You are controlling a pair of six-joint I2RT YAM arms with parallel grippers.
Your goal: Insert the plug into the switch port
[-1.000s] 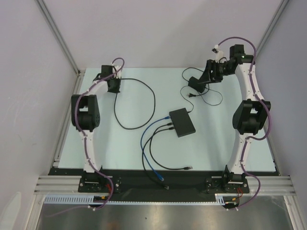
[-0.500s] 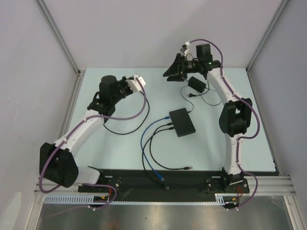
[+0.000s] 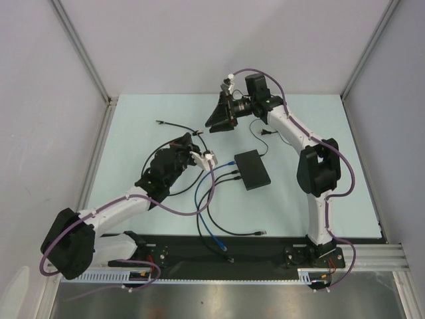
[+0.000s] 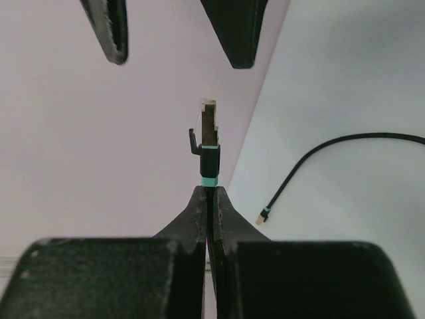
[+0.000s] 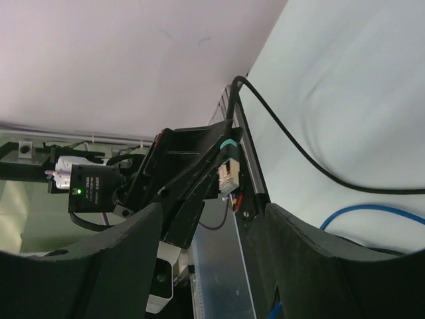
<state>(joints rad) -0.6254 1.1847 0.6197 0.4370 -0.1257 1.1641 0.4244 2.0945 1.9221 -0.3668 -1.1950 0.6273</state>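
Note:
The switch (image 3: 252, 169) is a flat black box lying mid-table, with a blue and two black cables in its left edge. My left gripper (image 3: 193, 141) is shut on a black plug with a teal band (image 4: 208, 136). It holds the plug above the table, left of the switch, tip pointing away. My right gripper (image 3: 212, 121) is open and empty and faces the plug from a short way off. Its fingertips (image 4: 236, 36) show at the top of the left wrist view. In the right wrist view the plug (image 5: 228, 174) sits ahead between my open right fingers (image 5: 312, 259).
The held cable's other plug (image 3: 159, 121) lies on the table at the back left and also shows in the left wrist view (image 4: 263, 214). Blue and black cables (image 3: 209, 222) loop from the switch toward the near edge. Grey walls enclose the table.
My left arm has swung in from the back left toward the middle, carrying the plug. My right gripper has moved left from the back right and now faces the plug.

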